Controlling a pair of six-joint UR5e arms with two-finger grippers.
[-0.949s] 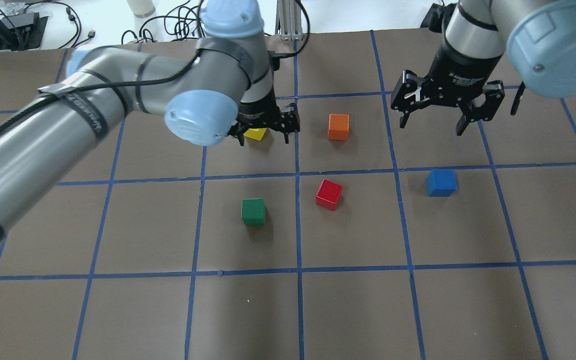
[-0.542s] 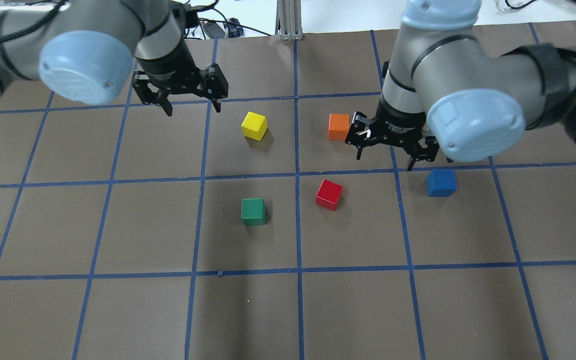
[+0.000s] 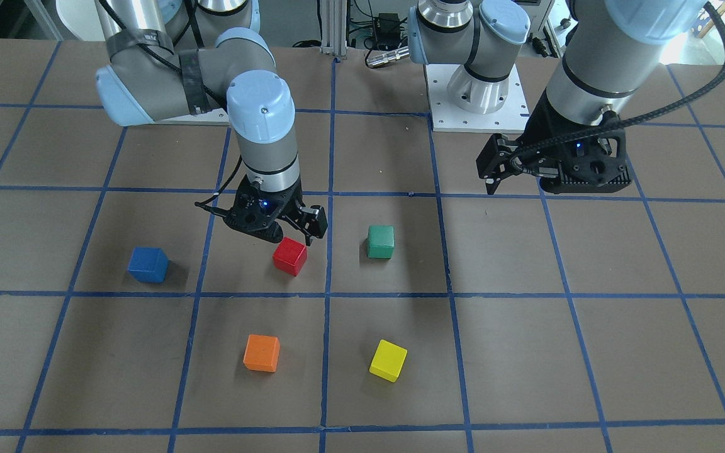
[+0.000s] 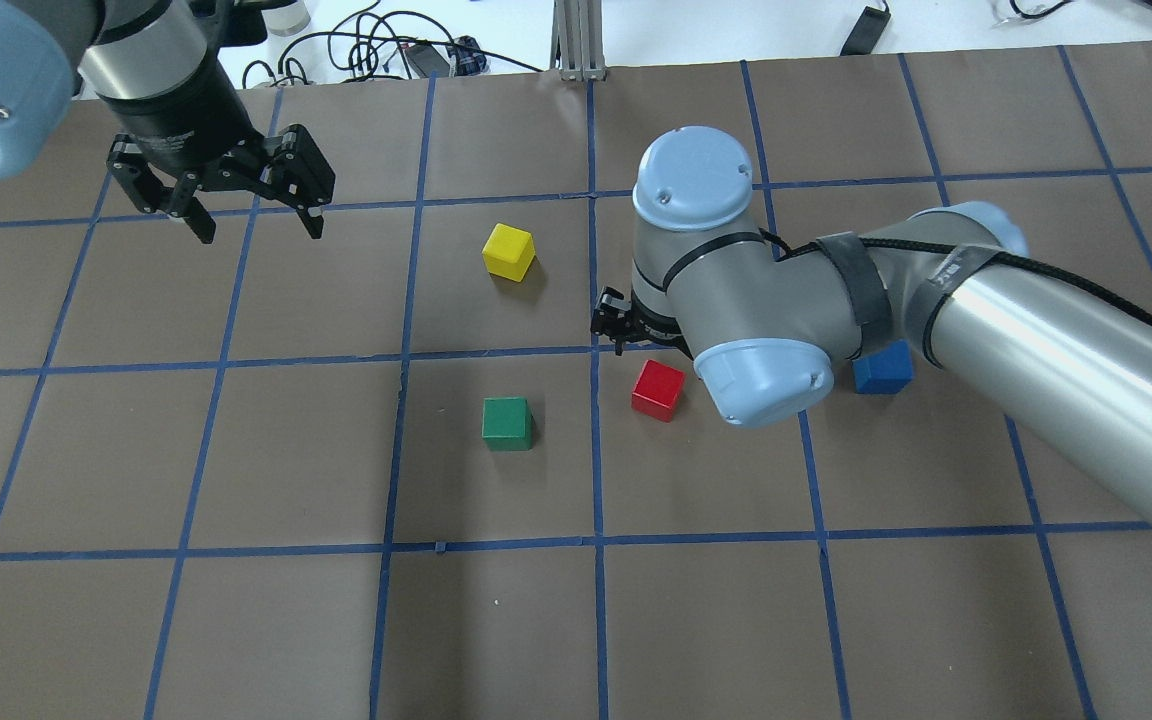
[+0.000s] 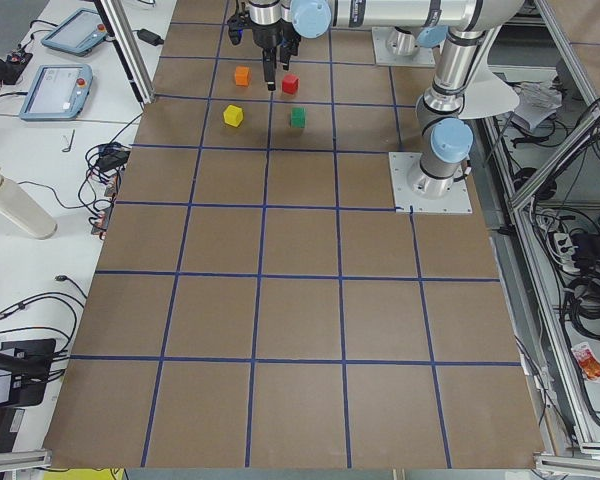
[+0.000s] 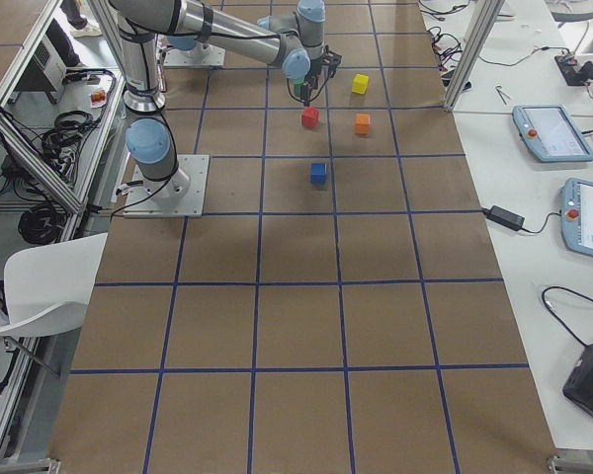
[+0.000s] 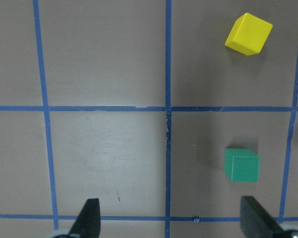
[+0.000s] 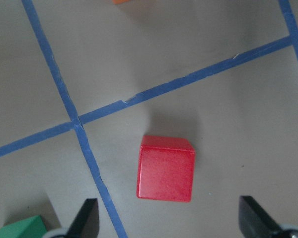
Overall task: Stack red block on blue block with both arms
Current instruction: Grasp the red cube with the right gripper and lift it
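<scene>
Red block [image 8: 165, 168] rested on the counter [image 4: 236, 620] just below the right tool [image 8: 171, 223], its fingers [image 8: 87, 220] spread, apparently aligned for a grasp; the blue block [image 3: 148, 264] lay well apart at that tool's side, the spread left tool [image 4: 259, 230] hanging clear.

Red block [image 8: 165, 169] flat on brown table [image 8: 238, 124], just right of blue tape crossing [image 8: 77, 121]. Right gripper [image 8: 170, 220] spread wide, tips at frame bottom, both clear of the block. Green block [image 8: 22, 229] corner lower left; orange sliver [image 8: 121, 1] at top edge.
</scene>
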